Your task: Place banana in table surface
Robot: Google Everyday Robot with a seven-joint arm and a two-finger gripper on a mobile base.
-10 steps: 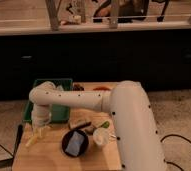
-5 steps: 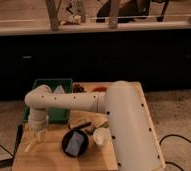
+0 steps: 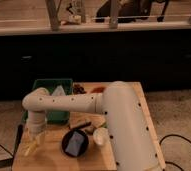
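Robot arm, white and thick, sweeps from right of the black bowl across behind it and bends down on the bowl's left side. Beneath it lies the counter, a light brown wooden top that carries everything else. A green bin stands behind and to the left of the bowl, partly crossed by the arm's forearm. The bowl itself sits on the bare wood with something bluish-grey lying inside. A whitish cup stands just beside the bowl on its right. Left of the bowl, well apart from it, the pale yellow banana shows low over the wood directly under the pincer, which points downward there. The pincer is spread apart, not clamped on the banana; whether the banana rests on the wood cannot be told.
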